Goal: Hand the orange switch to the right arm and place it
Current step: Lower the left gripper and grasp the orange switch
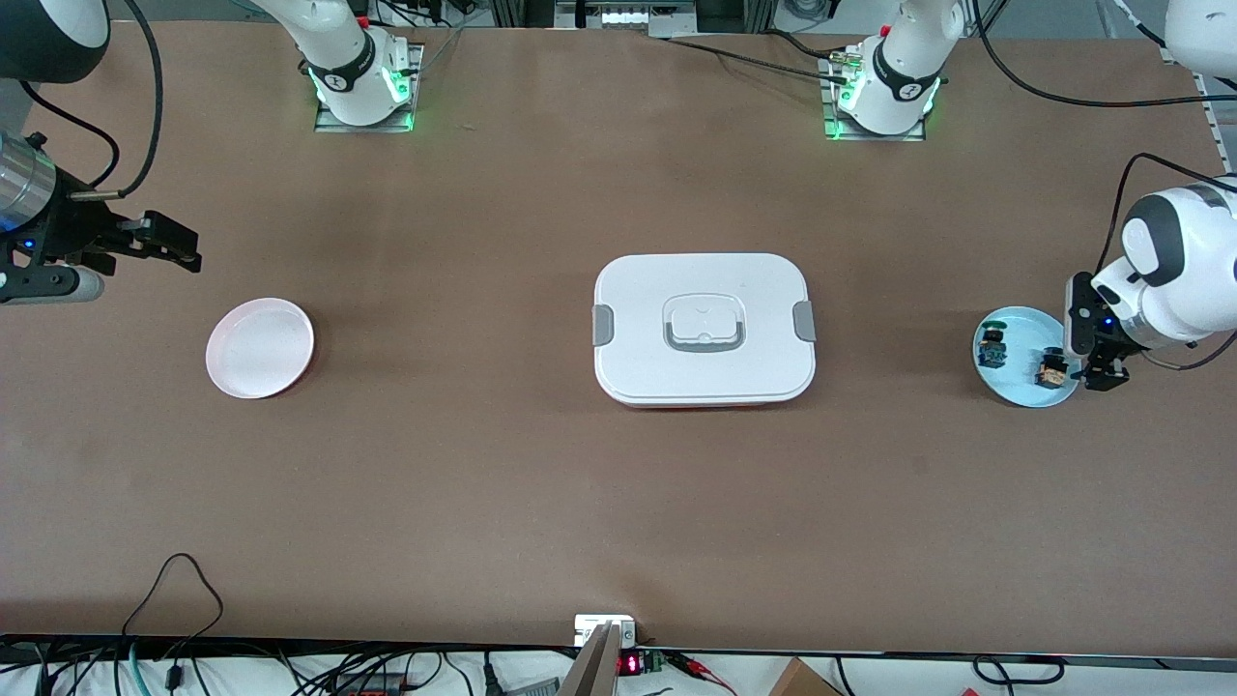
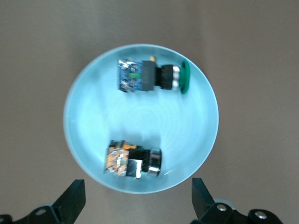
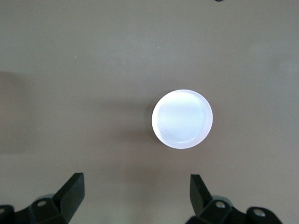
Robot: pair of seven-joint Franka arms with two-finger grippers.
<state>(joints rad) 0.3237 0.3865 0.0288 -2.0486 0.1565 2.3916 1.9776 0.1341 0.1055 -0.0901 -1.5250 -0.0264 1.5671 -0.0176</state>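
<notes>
Item: orange switch (image 2: 132,161), on its side in the blue dish (image 2: 88,121), nearer the camera than the green-capped switch (image 2: 150,77). Left hand (image 2: 135,201) wide, above the dish: descend square, straddling the body. Right hand (image 1: 164,242), wide, waits near the white plate (image 1: 259,347).

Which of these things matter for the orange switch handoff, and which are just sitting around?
For the job:
- orange switch, lying in the blue dish
- left end effector, open, over that dish's edge
- right end effector, open, waiting near the white plate, which has nothing in it

Lying about:
- blue-green switch, in the same dish
- white lidded box, mid-table
</notes>
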